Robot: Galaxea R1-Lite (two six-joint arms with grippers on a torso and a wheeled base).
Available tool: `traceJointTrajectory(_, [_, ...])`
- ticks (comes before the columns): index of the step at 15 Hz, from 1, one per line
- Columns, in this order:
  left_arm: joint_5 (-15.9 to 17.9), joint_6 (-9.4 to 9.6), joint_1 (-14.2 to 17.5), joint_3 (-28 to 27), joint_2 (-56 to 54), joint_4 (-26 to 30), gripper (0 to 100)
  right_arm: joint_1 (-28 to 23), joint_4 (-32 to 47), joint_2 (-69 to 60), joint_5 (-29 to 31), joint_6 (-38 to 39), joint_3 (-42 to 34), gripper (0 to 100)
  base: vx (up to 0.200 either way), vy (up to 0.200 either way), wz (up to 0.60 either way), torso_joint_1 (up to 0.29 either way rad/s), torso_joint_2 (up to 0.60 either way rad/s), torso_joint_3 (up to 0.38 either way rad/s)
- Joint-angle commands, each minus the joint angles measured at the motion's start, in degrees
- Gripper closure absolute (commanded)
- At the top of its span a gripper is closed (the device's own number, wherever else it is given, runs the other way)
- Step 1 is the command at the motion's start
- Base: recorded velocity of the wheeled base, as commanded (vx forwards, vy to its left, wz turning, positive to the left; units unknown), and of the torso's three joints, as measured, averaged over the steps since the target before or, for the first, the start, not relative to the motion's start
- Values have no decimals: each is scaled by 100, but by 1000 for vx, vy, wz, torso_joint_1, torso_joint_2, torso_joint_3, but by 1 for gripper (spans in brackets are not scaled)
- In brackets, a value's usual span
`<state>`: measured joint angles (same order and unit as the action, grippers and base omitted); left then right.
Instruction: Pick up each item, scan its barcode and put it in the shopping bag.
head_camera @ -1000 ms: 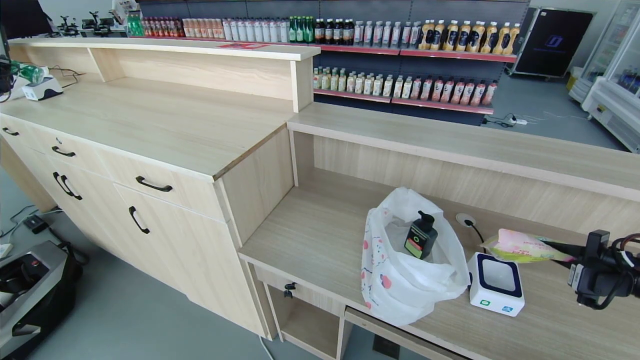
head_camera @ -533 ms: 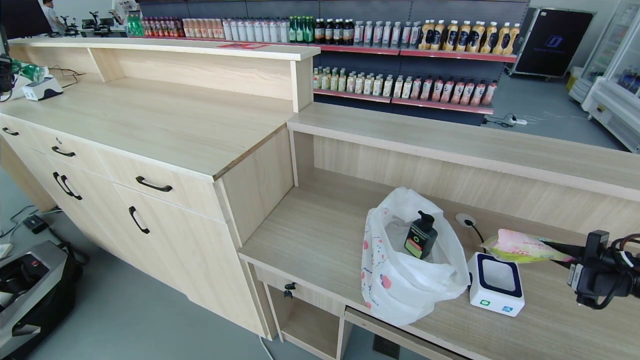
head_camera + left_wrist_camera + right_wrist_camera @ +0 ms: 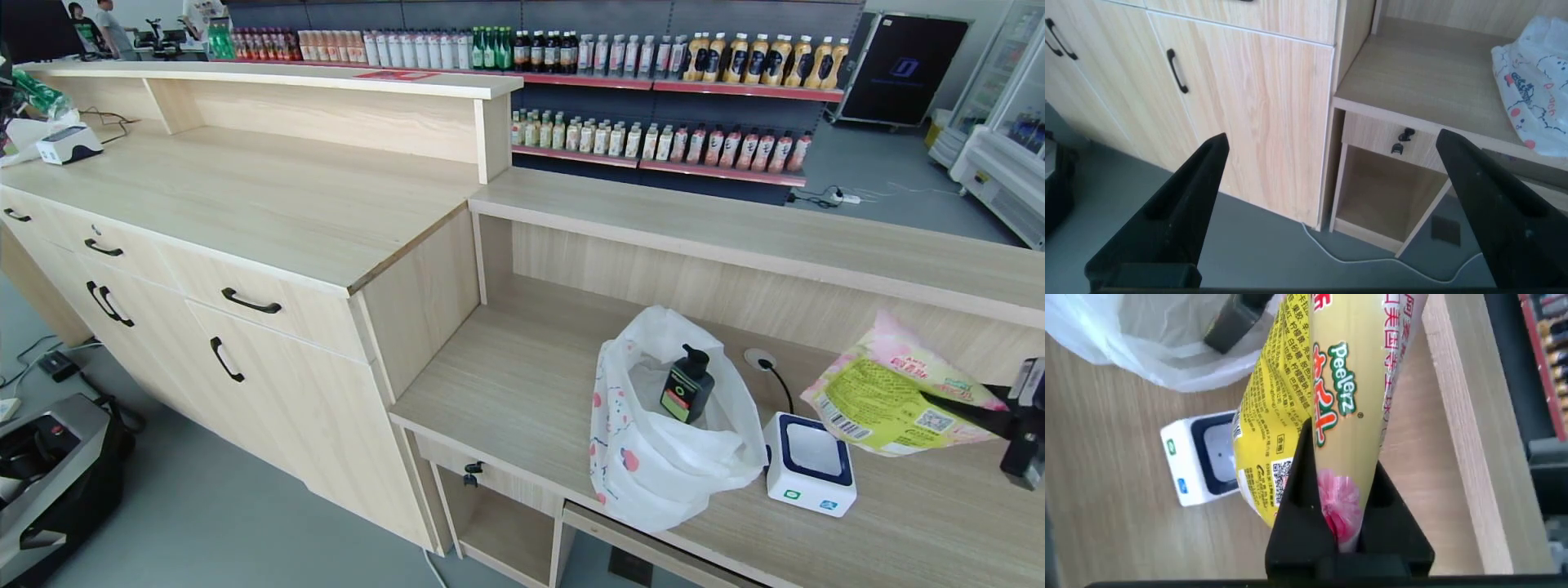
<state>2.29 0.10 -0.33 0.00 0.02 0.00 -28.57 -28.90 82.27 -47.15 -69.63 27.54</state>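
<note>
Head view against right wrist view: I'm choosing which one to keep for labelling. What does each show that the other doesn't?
Head view adds the cupboards and the rows of bottled drinks behind the counter. Right wrist view adds a close look at the right hand shut on the pink end of the snack packet. Both show that packet held near the scanner, with the shopping bag beside it.

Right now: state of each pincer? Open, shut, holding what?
Left pincer: open, holding nothing.
Right pincer: closed on the yellow-and-pink packet.
</note>
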Motion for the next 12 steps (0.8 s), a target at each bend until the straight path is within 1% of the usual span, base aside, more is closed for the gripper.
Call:
traceJointTrajectory(1, [-1, -1, -2, 0, 6, 0, 0, -8, 623, -1741, 338, 1892, -91, 100, 0, 0, 0, 0, 0, 0])
traceJointTrajectory(2, [-1, -1, -2, 0, 6, 0, 0, -34, 632, -1847, 409, 2437, -108, 100, 0, 0, 0, 0, 0, 0])
traceJointTrajectory(3, [-1, -1, -2, 0, 6, 0, 0, -25, 623, -1934, 655, 2841, -144, 100, 0, 0, 0, 0, 0, 0])
traceJointTrajectory(4, [-1, -1, -2, 0, 6, 0, 0, 19, 623, -1952, 936, 3017, -152, 100, 0, 0, 0, 0, 0, 0])
traceJointTrajectory(6, [-1, -1, -2, 0, 6, 0, 0, 309, 579, -1996, 1041, 3703, -135, 100, 0, 0, 600, 2, 2, 2])
traceJointTrajectory(7, [-1, -1, -2, 0, 6, 0, 0, 651, 579, -2137, 1411, 4230, -108, 100, 0, 0, 600, -7, 7, 2])
traceJointTrajectory(8, [-1, -1, -2, 0, 6, 0, 0, 1056, 588, -2225, 1920, 4573, -100, 100, 0, 0, 600, -7, -2, 2])
traceJointTrajectory(9, [-1, -1, -2, 0, 6, 0, 0, 1715, 596, -2330, 2632, 4933, -108, 100, 0, 0, 600, 2, 2, 2])
traceJointTrajectory(10, [-1, -1, -2, 0, 6, 0, 0, 2075, 605, -2339, 3010, 5038, -117, 100, 0, 0, 600, 12, 7, 2])
traceJointTrajectory(11, [-1, -1, -2, 0, 6, 0, 0, 2453, 588, -2295, 3274, 5074, -108, 100, 0, 0, 600, 7, -2, -2])
traceJointTrajectory(12, [-1, -1, -2, 0, 6, 0, 0, 2550, 632, -2154, 3283, 5030, -144, 100, 0, 0, 600, -7, 2, 7])
